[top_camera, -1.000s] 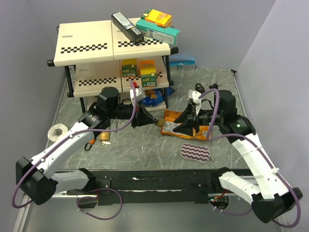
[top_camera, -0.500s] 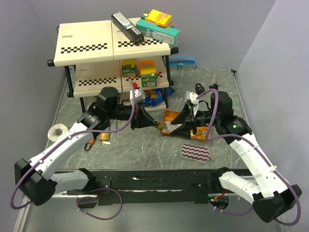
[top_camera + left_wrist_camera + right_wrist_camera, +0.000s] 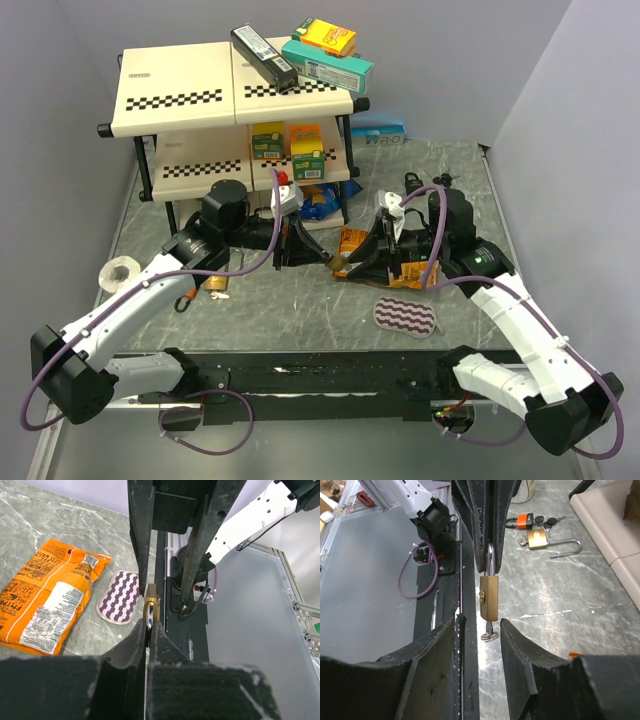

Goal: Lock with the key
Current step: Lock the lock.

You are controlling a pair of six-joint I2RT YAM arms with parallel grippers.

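Though the overhead camera barely caught it, the right wrist view showed the brass padlock (image 3: 488, 597) hanging above the table, its shackle pinched by the left gripper (image 3: 148, 630), a silver key (image 3: 490, 630) in its underside. The right gripper (image 3: 478, 624) stood spread around that key, with bare grey marble tabletop (image 3: 560, 595) below. The cream three-tier shelf (image 3: 180, 100) held green-and-yellow boxes (image 3: 268, 140) on its middle tier.

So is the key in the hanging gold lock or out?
In. The key sticks out under the padlock, which hangs by its shackle from the left gripper.
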